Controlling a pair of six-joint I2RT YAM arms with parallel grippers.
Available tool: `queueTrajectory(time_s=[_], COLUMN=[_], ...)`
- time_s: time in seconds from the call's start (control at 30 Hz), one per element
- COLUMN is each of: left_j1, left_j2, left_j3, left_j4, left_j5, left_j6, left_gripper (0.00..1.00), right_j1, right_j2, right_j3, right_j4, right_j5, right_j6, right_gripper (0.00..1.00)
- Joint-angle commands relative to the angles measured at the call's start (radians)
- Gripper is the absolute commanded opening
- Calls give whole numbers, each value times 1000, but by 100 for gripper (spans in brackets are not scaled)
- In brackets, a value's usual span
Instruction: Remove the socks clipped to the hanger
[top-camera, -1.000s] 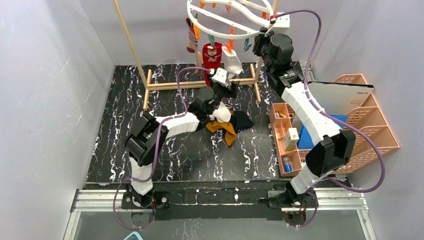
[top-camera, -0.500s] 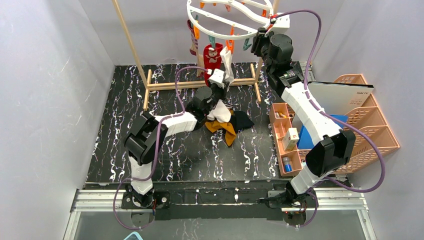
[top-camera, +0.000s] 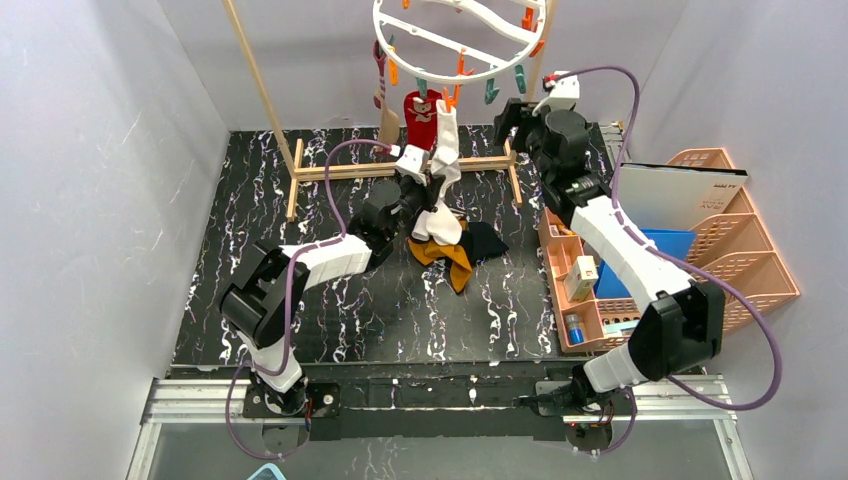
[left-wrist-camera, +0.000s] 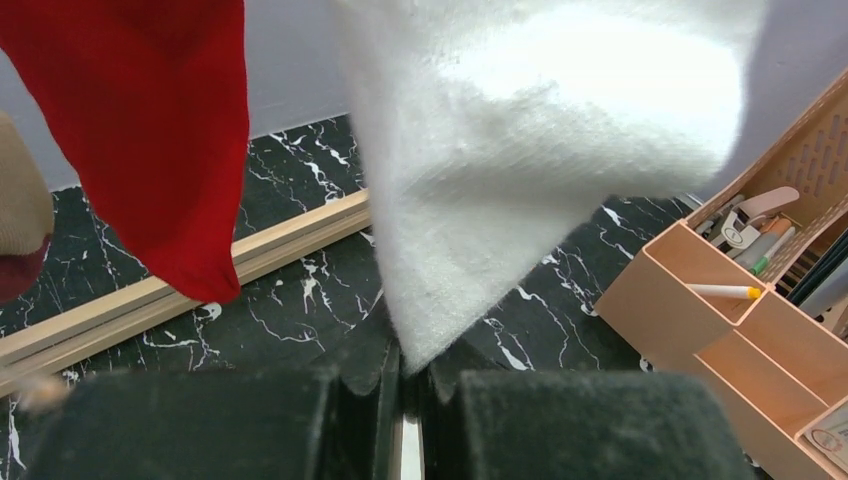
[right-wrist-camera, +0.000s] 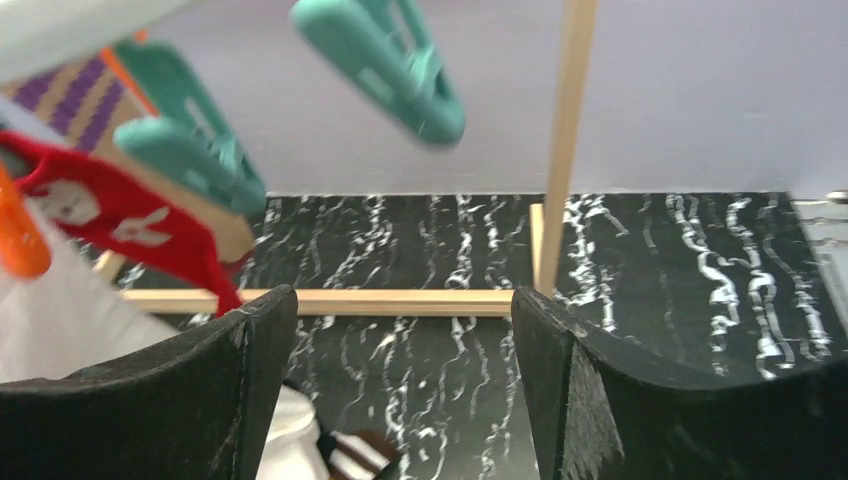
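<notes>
Moved within the last second: left gripper (top-camera: 430, 176), slightly down and sideways at the hanging white sock (top-camera: 446, 135); right gripper (top-camera: 508, 118), down and away from the hanger (top-camera: 478, 78), jaws spread wider. Left fingers (left-wrist-camera: 370, 390) now pressed together on the lower tip of that sock, fabric pinched between them in the left wrist view. Right jaws wide apart, nothing between them, just below 2 teal clothespins (right-wrist-camera: 385, 60). White sock clipped by an orange pin (top-camera: 449, 97) at the ring's near rim, hanging down to the left gripper, right beside 1 red sock (top-camera: 420, 112) on a neighbouring pin. 1 tan-and-maroon sock (top-camera: 383, 90) clipped at the ring's left side. On the table (top-camera: 330, 290) below, the heap: 3 loose socks, mustard, white and black, lying together.
</notes>
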Motion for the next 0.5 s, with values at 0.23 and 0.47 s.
queueTrajectory(time_s=[0.23, 0.47], left_j1=[-7, -77], left_j2=[-59, -44], left_j3=[-19, -14], left_j4=[-39, -58], left_j5=[29, -30], left_j6=[-2, 70], left_gripper=[0, 0], right_j1=[50, 98], right_j2=[-193, -180], right_j3=[-185, -103], right_j4=[296, 233], right_j5=[-271, -257], right_j6=[99, 96], right_gripper=[88, 83])
